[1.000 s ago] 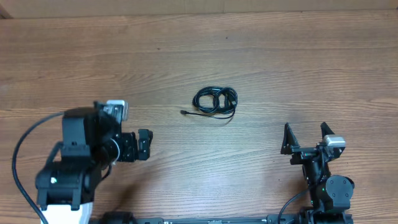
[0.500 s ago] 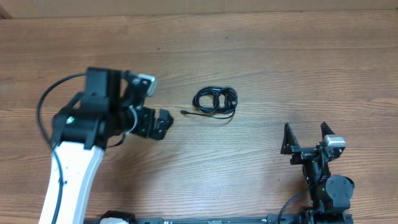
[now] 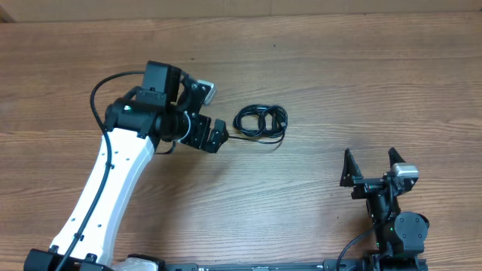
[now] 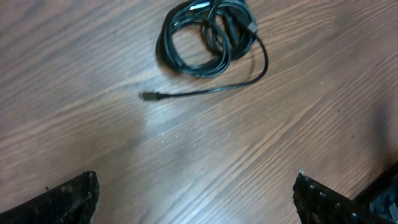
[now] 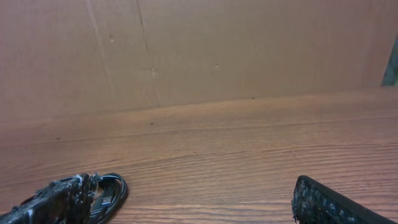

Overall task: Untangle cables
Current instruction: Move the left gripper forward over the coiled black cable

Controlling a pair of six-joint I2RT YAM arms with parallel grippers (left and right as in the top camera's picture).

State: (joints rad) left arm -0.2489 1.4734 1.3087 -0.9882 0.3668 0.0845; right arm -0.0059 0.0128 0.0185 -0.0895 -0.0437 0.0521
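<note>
The cables (image 3: 260, 122) are a small bundle of thin black loops lying on the wooden table, with one loose end and its plug (image 3: 224, 136) stretched out to the left. In the left wrist view the bundle (image 4: 208, 37) lies near the top, its plug (image 4: 148, 96) lower left. My left gripper (image 3: 215, 135) is open and empty, hovering just left of the plug; its fingertips (image 4: 196, 205) show at the bottom corners. My right gripper (image 3: 370, 165) is open and empty at the front right, far from the cables. The right wrist view shows the cables (image 5: 111, 193) beside its left finger.
A brown cardboard wall (image 5: 199, 50) stands along the far edge of the table. The white left arm (image 3: 113, 196) reaches diagonally across the left half of the table.
My left arm has swung up and to the right, from the front left of the table to just beside the cable's loose plug. The right arm and the cables have not moved.
</note>
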